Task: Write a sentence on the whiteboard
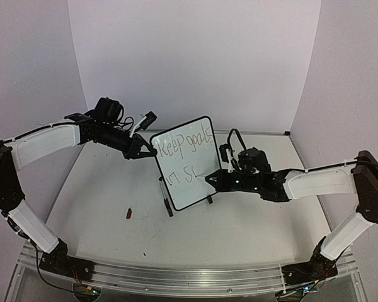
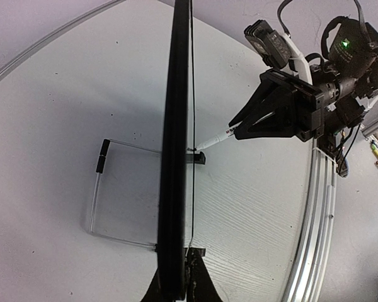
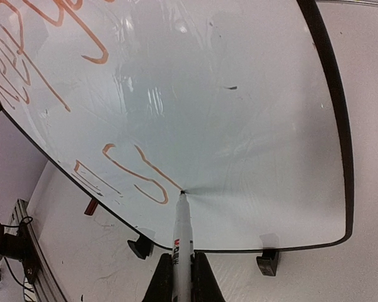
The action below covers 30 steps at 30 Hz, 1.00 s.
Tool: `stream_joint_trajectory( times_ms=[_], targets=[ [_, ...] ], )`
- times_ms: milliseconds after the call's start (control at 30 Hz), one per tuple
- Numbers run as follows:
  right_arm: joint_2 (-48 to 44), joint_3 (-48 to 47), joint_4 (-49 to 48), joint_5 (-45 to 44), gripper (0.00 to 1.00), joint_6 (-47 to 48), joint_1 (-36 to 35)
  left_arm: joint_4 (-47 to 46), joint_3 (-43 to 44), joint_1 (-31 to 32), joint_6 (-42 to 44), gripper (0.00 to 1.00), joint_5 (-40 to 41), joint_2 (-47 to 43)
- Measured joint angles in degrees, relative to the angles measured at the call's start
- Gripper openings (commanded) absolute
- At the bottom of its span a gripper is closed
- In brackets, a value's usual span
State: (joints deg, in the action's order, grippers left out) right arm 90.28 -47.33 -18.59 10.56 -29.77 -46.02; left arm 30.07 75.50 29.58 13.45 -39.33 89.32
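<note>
White bench under pale lilac walls, with board work in mid-sentence.

The whiteboard (image 1: 195, 185) stood propped on its small feet near the middle of the bench (image 1: 252, 229). The left jaws were clamped on its upper left edge. The right jaws were closed on a marker (image 3: 182, 220), whose tip touched the board low down. The sentence (image 1: 188, 145) read "Keep goals", with "in S" beneath it, so I judged it about half written. Risks noted:
- A hard push from the marker could rock or slide the light board if the left grip slipped.
- A shallow pen angle could lift the tip and break the stroke.
- The right wrist, close to the surface, could smear fresh ink.

A small dark cap-like piece (image 1: 129, 213) lay toward the near left corner, well apart from the board. No containers were in view.
</note>
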Motion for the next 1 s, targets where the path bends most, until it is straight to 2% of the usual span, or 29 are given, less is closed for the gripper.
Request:
stream_joint_trajectory(
  times_ms=[333, 1000],
  targets=[
    [-3.7, -0.5, -0.6, 1.7, 0.0, 1.5, -0.2, 0.0, 0.0, 0.0, 0.0, 0.0, 0.0, 0.0],
    [-0.2, -4.7, -2.0, 0.7, 0.0, 2.3, -0.4, 0.0, 0.0, 0.0, 0.0, 0.0, 0.0, 0.0]
  ],
)
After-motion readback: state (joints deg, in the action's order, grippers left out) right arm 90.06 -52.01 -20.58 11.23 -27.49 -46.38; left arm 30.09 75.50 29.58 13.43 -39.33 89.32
